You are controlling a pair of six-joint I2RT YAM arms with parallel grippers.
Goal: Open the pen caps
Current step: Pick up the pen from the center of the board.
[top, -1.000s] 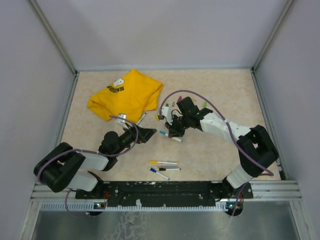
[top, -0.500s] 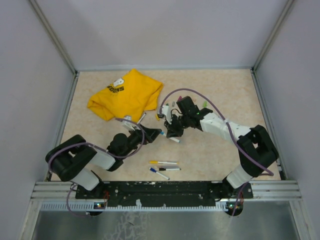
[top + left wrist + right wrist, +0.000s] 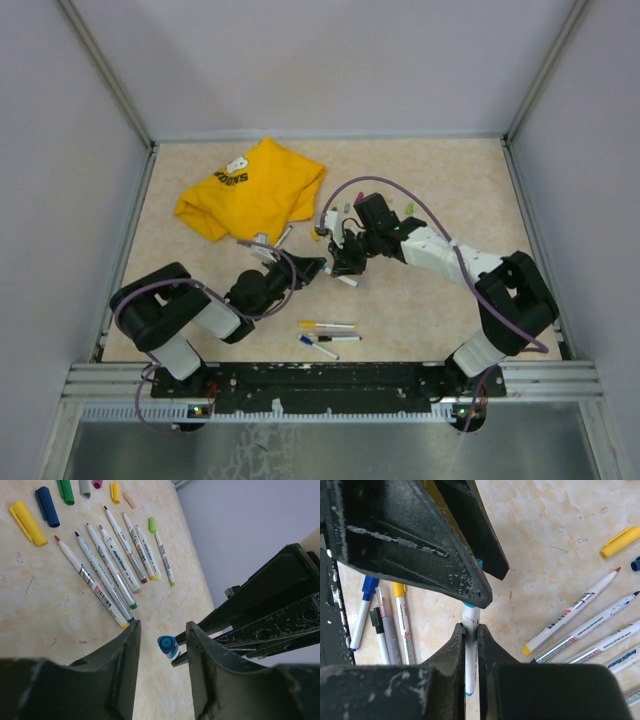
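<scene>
Top view: your left gripper (image 3: 308, 270) has swung in from the left to meet the right gripper (image 3: 345, 262); 4 pens (image 3: 325, 338) lie nearer you.

Left wrist: its fingers (image 3: 131, 645), narrowed but apart, flank the blue cap (image 3: 168, 646), seemingly without touching. Uncapped pens (image 3: 115, 565) and loose caps (image 3: 29, 522) lie beyond.

Right wrist: the right fingers (image 3: 451, 655) pinch the pen (image 3: 471, 672) by its barrel, and the left fingers hide most of the cap.

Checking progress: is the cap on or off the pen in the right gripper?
On: the blue cap sits on the pen, between the jaws of the left gripper.
</scene>
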